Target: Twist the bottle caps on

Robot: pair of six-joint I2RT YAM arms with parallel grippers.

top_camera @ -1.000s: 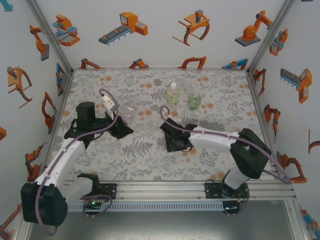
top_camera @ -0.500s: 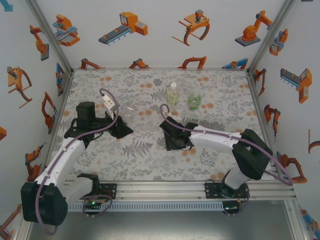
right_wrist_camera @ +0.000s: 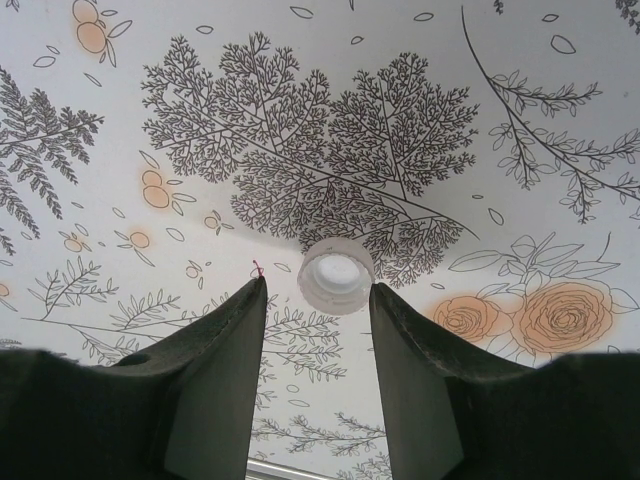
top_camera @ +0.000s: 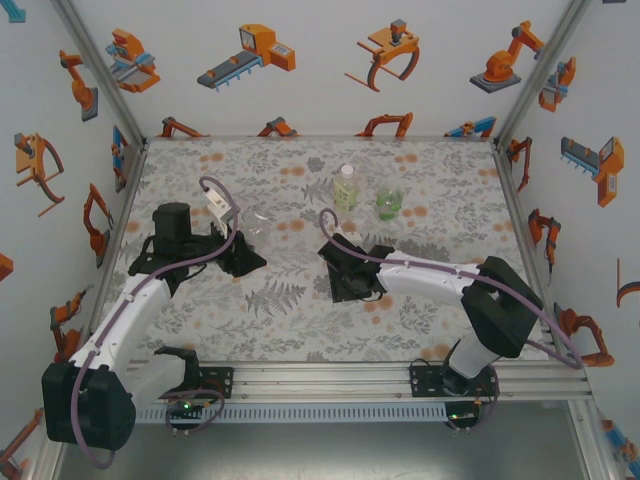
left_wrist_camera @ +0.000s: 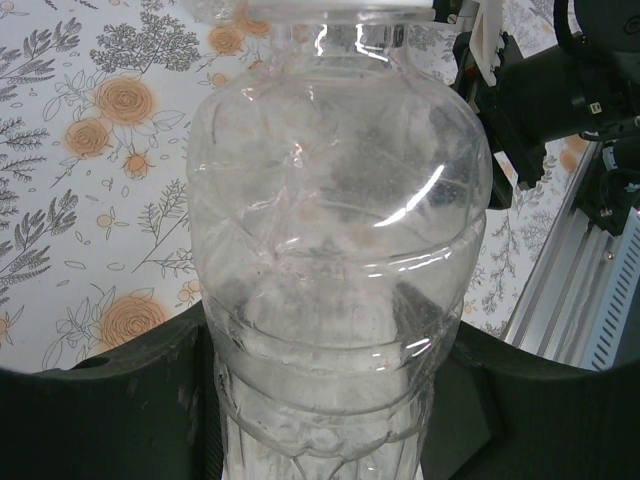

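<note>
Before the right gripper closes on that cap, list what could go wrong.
1. The small white plastic screw cap lies open side up on the floral mat, at the very tips of the open right gripper. Closing there could squirt it away instead of pinching it.
2. The left gripper clamps the clear thin-walled plastic bottle below its shoulder. The wall could flex, or the bottle tilt, once the cap is threaded on.

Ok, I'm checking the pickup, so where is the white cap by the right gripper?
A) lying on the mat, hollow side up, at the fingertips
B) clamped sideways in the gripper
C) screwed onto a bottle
A: the white cap lies hollow side up on the mat, at the open right gripper's tips.
</note>
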